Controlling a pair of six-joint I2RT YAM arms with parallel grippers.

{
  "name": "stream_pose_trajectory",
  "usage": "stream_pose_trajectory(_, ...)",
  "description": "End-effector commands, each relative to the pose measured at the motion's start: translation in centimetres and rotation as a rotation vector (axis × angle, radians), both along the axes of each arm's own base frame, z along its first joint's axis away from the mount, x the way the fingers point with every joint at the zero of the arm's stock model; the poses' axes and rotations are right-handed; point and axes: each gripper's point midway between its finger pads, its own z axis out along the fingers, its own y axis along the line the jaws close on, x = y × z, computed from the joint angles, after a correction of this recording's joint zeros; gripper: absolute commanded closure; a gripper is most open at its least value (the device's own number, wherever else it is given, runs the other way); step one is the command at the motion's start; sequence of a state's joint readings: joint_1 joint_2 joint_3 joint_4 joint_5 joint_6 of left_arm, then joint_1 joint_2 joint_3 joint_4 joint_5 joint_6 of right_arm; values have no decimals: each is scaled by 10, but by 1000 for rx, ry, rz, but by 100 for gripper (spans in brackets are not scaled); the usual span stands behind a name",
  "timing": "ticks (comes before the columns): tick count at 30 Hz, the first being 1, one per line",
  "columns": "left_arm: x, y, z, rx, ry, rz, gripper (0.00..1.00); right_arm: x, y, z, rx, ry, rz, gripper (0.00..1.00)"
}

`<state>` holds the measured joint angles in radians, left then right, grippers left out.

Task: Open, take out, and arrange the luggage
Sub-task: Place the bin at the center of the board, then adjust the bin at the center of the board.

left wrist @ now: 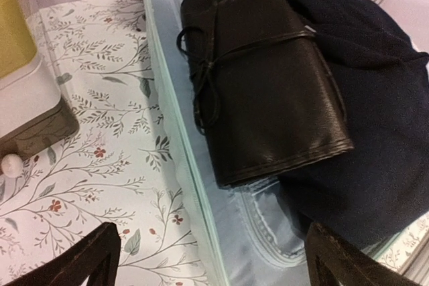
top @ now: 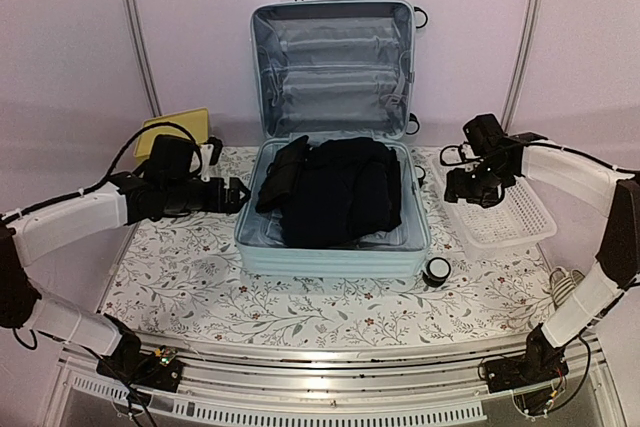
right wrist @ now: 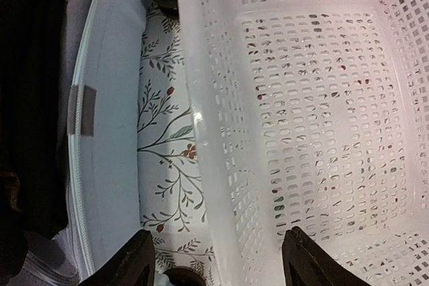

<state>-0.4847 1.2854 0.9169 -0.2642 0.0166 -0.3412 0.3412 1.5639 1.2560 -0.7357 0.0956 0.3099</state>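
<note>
The luggage, a pale mint-blue hard-shell suitcase, lies open mid-table with its lid standing up against the back wall. Inside lie dark folded clothes and a black leather roll tied with a cord, on top at the left. My left gripper hovers open just outside the suitcase's left rim, nothing between its fingers. My right gripper is open above the left wall of the white basket, one finger to each side of that wall, holding nothing.
The white lattice basket stands right of the suitcase and is empty. A yellow-topped drawer box sits at the back left. A caster wheel sticks out at the suitcase's front right corner. A floral cloth covers the table.
</note>
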Motion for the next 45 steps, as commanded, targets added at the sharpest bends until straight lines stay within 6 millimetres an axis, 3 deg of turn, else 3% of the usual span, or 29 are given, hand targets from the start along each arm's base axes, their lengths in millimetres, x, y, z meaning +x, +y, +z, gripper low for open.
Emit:
stream_pose_trajectory(1, 18, 21, -24, 33, 58, 85, 2, 18, 15, -3, 62, -8, 55, 33)
stream_pose_trajectory(2, 23, 22, -28, 32, 68, 95, 2, 19, 22, -7, 87, 6, 74, 30)
stream_pose_trajectory(5, 35, 24, -36, 35, 99, 106, 2, 23, 38, -15, 155, 31, 115, 4)
stream_pose_trajectory(6, 37, 24, -39, 36, 106, 107, 2, 24, 41, -15, 167, 28, 120, 0)
stream_pose_trajectory(14, 48, 18, -50, 2, 128, 81, 2, 34, 56, -21, 316, 37, 166, 1)
stream_pose_trajectory(25, 47, 20, -42, -4, 89, 72, 2, 38, 9, -1, 313, -51, 76, 1)
stream_pose_trajectory(29, 49, 21, -49, -1, 102, 77, 2, 39, 0, -12, 288, -34, 62, 1)
stream_pose_trajectory(34, 49, 19, -47, -12, 100, 74, 2, 31, -3, -53, 277, 44, 45, 1)
stream_pose_trajectory(39, 47, 17, -49, -12, 102, 54, 3, 27, 14, -75, 360, 79, 93, 4)
stream_pose_trajectory(45, 47, 18, -49, -10, 101, 58, 3, 23, 65, -59, 629, 54, 222, 7)
